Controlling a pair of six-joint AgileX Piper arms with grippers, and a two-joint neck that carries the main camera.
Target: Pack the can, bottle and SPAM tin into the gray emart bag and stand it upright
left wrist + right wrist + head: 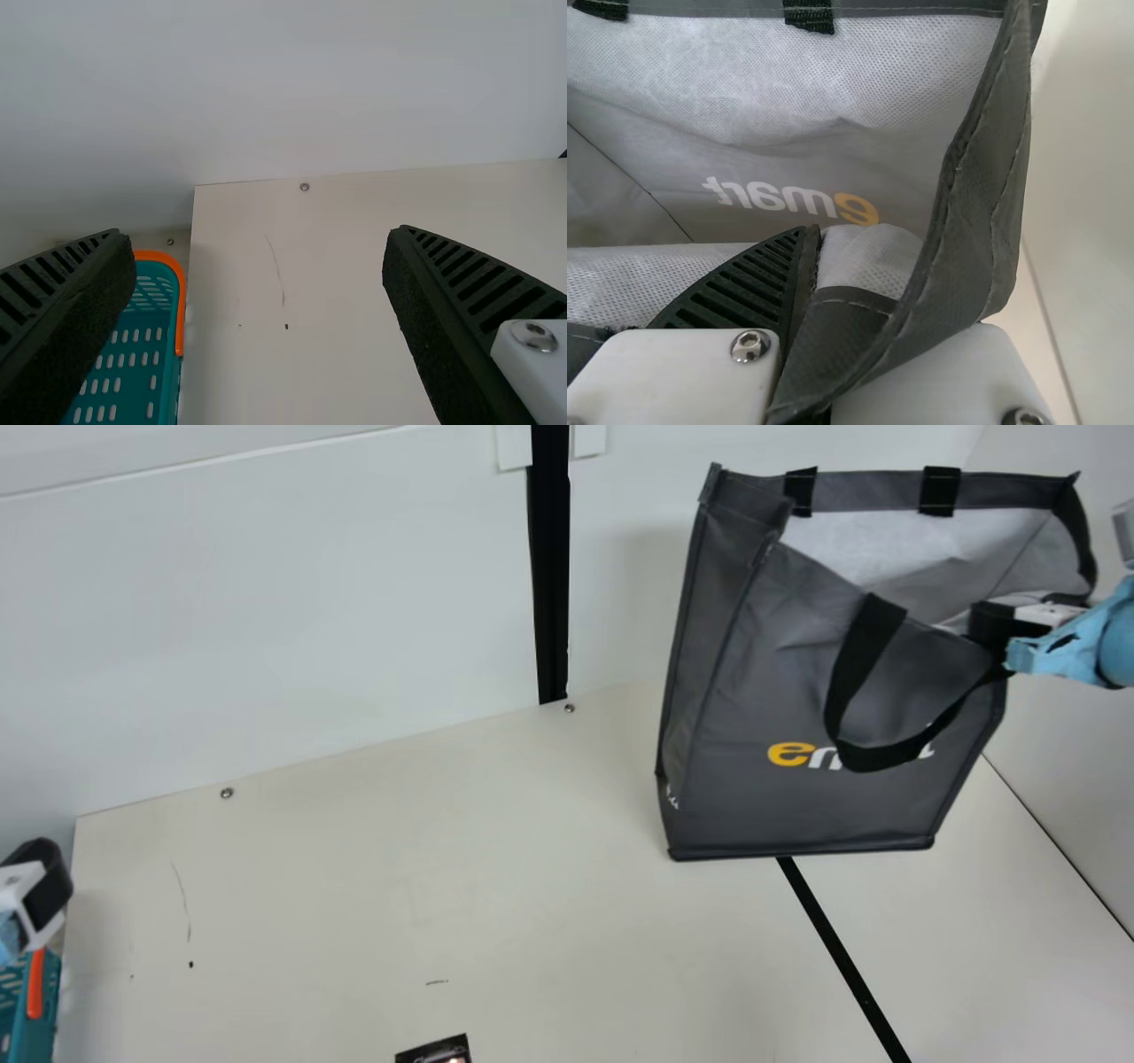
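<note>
The gray emart bag (pixel 824 691) is upright with its mouth open at the top, toward the right end of the table (pixel 354 903) and near the far edge. Whether its base bears on the table cannot be determined. A handle (pixel 858 682) hangs in a loop down the front panel and covers part of the lettering. The pale lining is visible inside; the bag's floor is hidden by the front panel, so the contents cannot be verified.

The right gripper (pixel 990 624) is at the front rim near the bag's right corner, closed on the fabric. In the right wrist view one ribbed finger (pixel 757 279) lies along the lining; the folded rim largely covers the other.

The far wall (pixel 310 620) rises behind the bag. A black line (pixel 842 957) runs from below the bag toward the near edge. A broad stretch of tabletop extends from the bag to the left edge.

The left gripper (pixel 37 895) is at that left edge, its fingers spread with a gap between them. Just beyond the edge is a teal basket (pixel 133 381) with an orange rim piece, cut off by the frame and partly behind a finger; its visible portion shows slotted plastic. A dark printed item (pixel 434 1052) at the main view's bottom is cut off and unidentifiable.
</note>
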